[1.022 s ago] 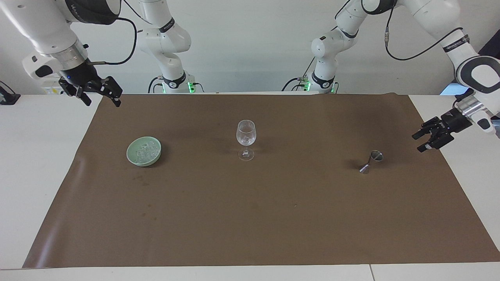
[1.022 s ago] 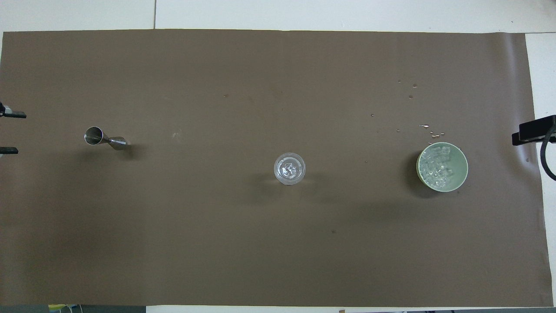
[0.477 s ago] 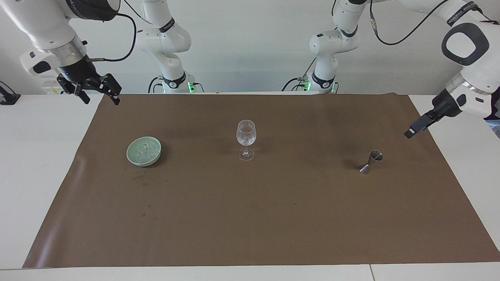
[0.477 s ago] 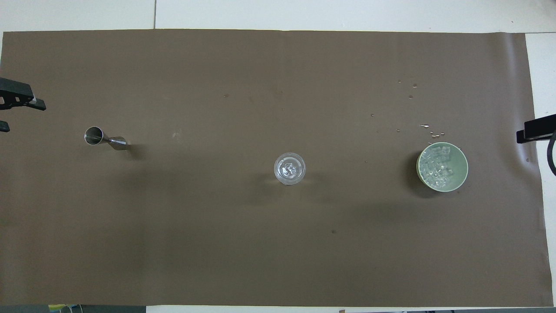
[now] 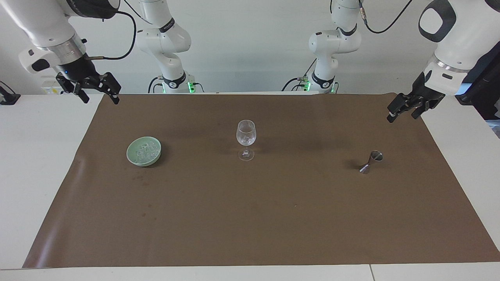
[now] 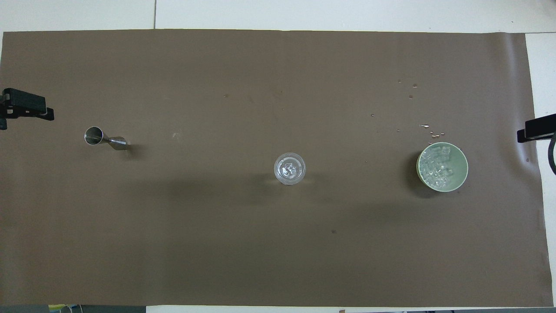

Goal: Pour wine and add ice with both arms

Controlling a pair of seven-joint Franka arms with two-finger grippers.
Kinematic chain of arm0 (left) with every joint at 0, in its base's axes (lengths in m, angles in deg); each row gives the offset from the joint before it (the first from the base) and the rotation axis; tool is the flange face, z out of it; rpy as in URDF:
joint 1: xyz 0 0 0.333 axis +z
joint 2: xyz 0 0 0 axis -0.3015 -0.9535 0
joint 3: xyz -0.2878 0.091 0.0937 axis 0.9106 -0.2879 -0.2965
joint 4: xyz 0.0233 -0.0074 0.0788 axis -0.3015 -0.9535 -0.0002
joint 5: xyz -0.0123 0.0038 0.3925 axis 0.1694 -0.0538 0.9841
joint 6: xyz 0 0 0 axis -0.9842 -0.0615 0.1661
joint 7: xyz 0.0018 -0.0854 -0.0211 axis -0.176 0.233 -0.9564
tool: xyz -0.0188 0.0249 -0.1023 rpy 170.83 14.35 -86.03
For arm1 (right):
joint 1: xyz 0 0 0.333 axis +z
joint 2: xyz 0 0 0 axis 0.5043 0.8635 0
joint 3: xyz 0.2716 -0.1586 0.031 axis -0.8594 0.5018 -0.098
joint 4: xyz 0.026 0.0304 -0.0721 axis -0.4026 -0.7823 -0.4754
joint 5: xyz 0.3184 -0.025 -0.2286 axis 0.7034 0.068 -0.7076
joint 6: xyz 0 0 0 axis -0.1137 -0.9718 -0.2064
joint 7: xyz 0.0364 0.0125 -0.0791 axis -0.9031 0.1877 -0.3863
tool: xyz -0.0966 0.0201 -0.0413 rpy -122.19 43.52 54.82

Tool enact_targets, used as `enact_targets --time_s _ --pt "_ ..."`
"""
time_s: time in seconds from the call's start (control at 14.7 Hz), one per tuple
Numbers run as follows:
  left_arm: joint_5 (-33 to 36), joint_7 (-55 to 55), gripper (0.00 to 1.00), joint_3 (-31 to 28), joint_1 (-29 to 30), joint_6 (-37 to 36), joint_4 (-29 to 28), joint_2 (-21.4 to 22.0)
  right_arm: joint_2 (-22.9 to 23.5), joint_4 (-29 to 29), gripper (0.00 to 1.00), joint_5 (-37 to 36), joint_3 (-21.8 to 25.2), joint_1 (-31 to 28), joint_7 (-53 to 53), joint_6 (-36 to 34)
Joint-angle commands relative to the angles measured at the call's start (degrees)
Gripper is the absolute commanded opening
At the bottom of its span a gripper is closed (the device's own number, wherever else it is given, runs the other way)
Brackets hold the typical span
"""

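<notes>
A clear stemmed wine glass (image 5: 246, 136) stands mid-mat with clear ice pieces in it (image 6: 289, 168). A pale green bowl (image 5: 143, 151) holding several ice cubes (image 6: 438, 165) sits toward the right arm's end. A small steel jigger (image 5: 371, 161) stands toward the left arm's end and also shows in the overhead view (image 6: 104, 138). My right gripper (image 5: 99, 96) is open and empty, raised over the mat's corner by the right arm's base. My left gripper (image 5: 403, 114) is open and empty, raised over the mat's corner near the jigger.
A brown mat (image 5: 250, 218) covers most of the white table (image 5: 39, 156). Water drops (image 6: 430, 128) lie on the mat just farther from the robots than the bowl. One of the right gripper's fingers (image 6: 536, 129) shows at the overhead view's edge.
My left arm has swung up and in, carrying its gripper from beside the jigger at the table's end to over the mat's corner. My right gripper has risen slightly. The objects have not moved.
</notes>
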Motion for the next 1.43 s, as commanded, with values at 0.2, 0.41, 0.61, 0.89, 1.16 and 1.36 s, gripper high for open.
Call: enact_targets --time_s 0.2,0.41,0.61,0.89,1.16,1.36 --pt "2.8 7.6 1.0 -0.6 -0.3 -9.5 4.5 1.1 -0.2 0.3 1.0 -0.8 -0.3 -0.2 0.2 -1.3" --pt "2.6 8.0 1.0 -0.4 -0.5 -12.5 4.1 2.3 -0.4 0.0 1.0 -0.7 -0.3 -0.2 0.2 -1.6" --pt "2.2 7.7 1.0 0.4 -0.5 -12.6 3.2 2.5 -0.5 -0.1 1.0 -0.7 -0.3 -0.2 0.3 -1.4" --pt "2.2 8.2 1.0 0.8 -0.6 -11.9 3.1 2.6 -0.4 0.0 1.0 -0.7 -0.3 -0.2 0.3 -1.2" --pt "2.2 7.9 1.0 0.7 -0.9 -12.5 3.0 2.6 -0.4 0.1 1.0 -0.6 -0.3 -0.2 0.3 -1.0" --pt "2.2 7.8 1.0 0.7 -0.7 -12.3 2.7 2.6 -0.4 0.1 1.0 -0.6 -0.3 -0.2 0.3 -1.0"
